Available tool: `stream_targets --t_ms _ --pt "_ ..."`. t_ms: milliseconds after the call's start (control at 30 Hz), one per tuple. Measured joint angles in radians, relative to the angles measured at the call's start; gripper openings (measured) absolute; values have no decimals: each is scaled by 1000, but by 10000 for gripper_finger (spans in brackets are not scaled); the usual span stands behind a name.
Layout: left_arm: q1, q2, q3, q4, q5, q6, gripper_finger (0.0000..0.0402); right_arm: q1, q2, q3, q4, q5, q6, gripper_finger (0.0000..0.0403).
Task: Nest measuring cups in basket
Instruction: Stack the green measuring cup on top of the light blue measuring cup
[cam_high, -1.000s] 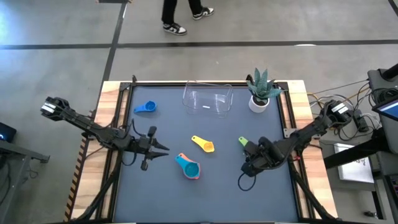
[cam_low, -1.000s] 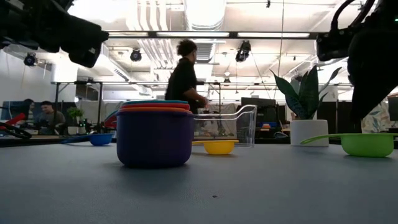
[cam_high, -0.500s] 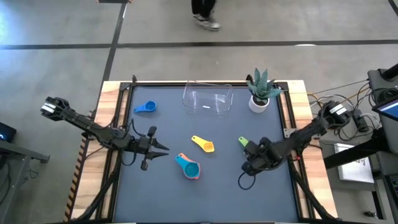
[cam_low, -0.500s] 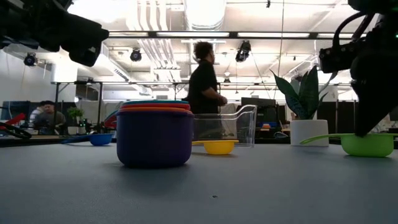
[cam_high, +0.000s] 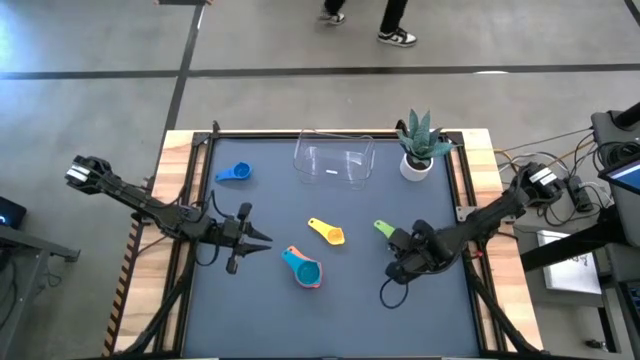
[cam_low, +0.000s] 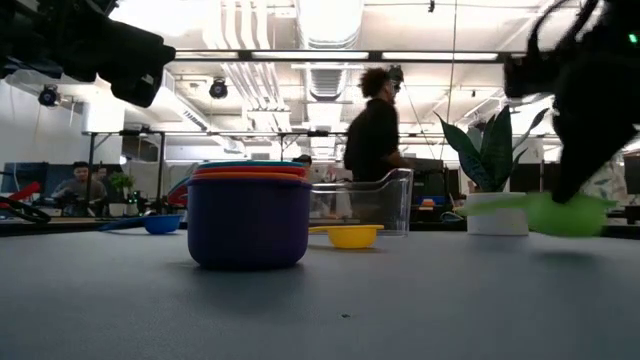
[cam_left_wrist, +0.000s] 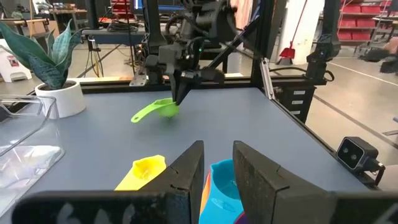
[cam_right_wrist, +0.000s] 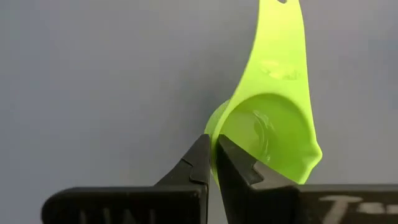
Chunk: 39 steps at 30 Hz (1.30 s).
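My right gripper (cam_high: 404, 245) is shut on the green measuring cup (cam_high: 384, 230), right of the table's middle; the left wrist view shows the cup (cam_left_wrist: 163, 109) hanging under it. My left gripper (cam_high: 264, 240) hovers at the left with a narrow gap between its fingers and nothing in them. A stack of nested cups, teal in orange in purple (cam_high: 304, 269), rests on its base near the middle. The yellow cup (cam_high: 328, 232) and the blue cup (cam_high: 235, 173) lie on the mat. The clear basket (cam_high: 334, 161) stands at the far edge. My right gripper pinches the green cup's bowl wall at the rim (cam_right_wrist: 217, 127), about a quarter turn round from the handle. One finger (cam_right_wrist: 239, 165) is inside the bowl and one outside. The fingers slant steeply down from above. The cup (cam_low: 566, 214) is lifted just clear of the mat.
A white pot with a spiky plant (cam_high: 418, 150) stands at the far right, beside the basket. A cable loop (cam_high: 392, 293) hangs under the right arm. A person walks past beyond the table's far edge. Bare mat lies along the near edge.
My right gripper has shut on the green cup's rim and raised it off the mat; the cup's handle has swung a little toward the table's left. The left arm has kept still. The person behind the table has walked toward the right.
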Motion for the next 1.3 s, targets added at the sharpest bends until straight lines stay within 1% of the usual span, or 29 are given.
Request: stream_targets --t_ms 100,200,300,433,567,667,733,833,900,967,1067,1200,1300 --pt "0 -1 0 0 0 3 68 0 0 69 5 47 -54 9" --pt "0 -4 0 0 0 3 68 1 1 130 63 116 -123 9" --pt "0 -19 0 -19 0 3 68 -2 1 156 241 164 -252 9" --pt "0 -86 0 -69 0 4 68 -7 14 156 505 169 -442 9" --pt "0 -166 0 -165 -3 27 68 -17 49 155 624 203 -558 9" --pt "0 -213 -2 -219 -24 9 68 -43 84 155 705 212 -616 9" --pt "0 -238 -6 -234 -25 2 68 -61 112 155 768 190 -650 9" --pt "0 -264 -11 -253 -25 3 68 -91 163 155 866 123 -696 9" --pt "0 -275 -11 -264 -25 3 68 -110 201 166 888 75 -703 9" --pt "0 -281 -11 -288 -25 -2 68 -125 241 189 888 40 -704 9" --pt "0 -300 -8 -370 -25 -15 68 -135 300 243 889 -8 -733 9" --pt "0 -325 -10 -382 -28 -26 68 -133 371 337 850 -89 -807 9" --pt "0 -339 -10 -384 -28 -27 68 -138 425 413 806 -119 -836 9"
